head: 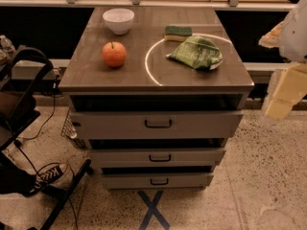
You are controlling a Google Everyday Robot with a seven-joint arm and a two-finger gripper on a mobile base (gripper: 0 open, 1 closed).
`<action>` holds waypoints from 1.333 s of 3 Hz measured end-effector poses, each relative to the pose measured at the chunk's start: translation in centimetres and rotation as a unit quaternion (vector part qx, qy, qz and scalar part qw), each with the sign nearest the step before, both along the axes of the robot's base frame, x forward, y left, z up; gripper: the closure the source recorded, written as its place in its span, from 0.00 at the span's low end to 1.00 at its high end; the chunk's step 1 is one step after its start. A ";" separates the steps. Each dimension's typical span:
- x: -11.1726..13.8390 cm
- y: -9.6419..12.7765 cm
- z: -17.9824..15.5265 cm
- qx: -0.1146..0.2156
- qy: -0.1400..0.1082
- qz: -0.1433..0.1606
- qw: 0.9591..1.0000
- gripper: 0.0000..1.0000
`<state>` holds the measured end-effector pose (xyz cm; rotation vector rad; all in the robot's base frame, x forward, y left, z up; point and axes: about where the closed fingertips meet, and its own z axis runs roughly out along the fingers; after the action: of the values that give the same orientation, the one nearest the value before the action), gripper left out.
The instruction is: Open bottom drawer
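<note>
The bottom drawer (157, 180) is the narrowest and lowest of three grey-beige drawers in the wooden-topped cabinet (96, 75). It has a slim flat front with a small dark bracket handle (159, 181). None of its tray shows. The middle drawer (156, 156) and the wide top drawer (156, 124) sit above it. My gripper (283, 96), cream-coloured and blurred, hangs at the right edge of the view. It is well to the right of the cabinet, higher than the bottom drawer, and touches nothing.
On the cabinet top are a white bowl (118, 20), a red apple (114, 54), a green sponge (178, 32) and a green chip bag (196, 53). A black chair frame (29, 80) and a sneakered foot (48, 175) are at the left. A blue tape X (152, 210) marks the floor in front.
</note>
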<state>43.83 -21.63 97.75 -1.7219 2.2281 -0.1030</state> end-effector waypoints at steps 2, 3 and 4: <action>-0.6 0.0 -1.3 -0.003 -0.009 0.003 1.000 0.00; -4.2 0.3 -3.5 0.002 -0.048 0.026 0.998 0.00; -8.5 0.4 -6.0 0.011 -0.092 0.040 0.995 0.00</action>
<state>35.30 -21.28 91.71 -1.7137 2.0185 -0.2087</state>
